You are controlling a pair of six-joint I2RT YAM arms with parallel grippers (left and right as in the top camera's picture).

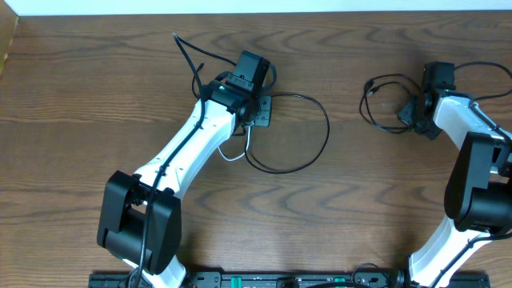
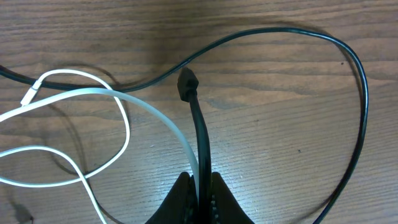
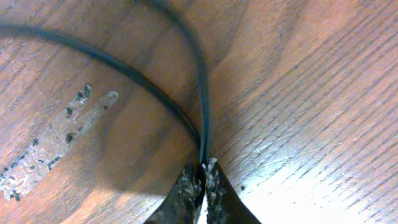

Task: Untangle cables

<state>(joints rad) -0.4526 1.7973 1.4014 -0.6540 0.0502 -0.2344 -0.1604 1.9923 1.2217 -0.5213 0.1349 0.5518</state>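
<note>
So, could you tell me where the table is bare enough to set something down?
Bare table lies left of the left arm, at the front between it and the right arm, and between the black loop and the right cable. It is crowded around the left fingers, where the loop and the white cable cross, and at the right fingers.

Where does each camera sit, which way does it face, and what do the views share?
Overhead: above the table, looking straight down; left arm and right arm both show.
Left wrist: on the left arm, looking along the left gripper at the black cable it pinches, white cable beside.
Right wrist: on the right arm, close over the table; right gripper pinches a black loop.
Shared: overhead and left wrist both show the white cable and the black cable's wide curve.
</note>
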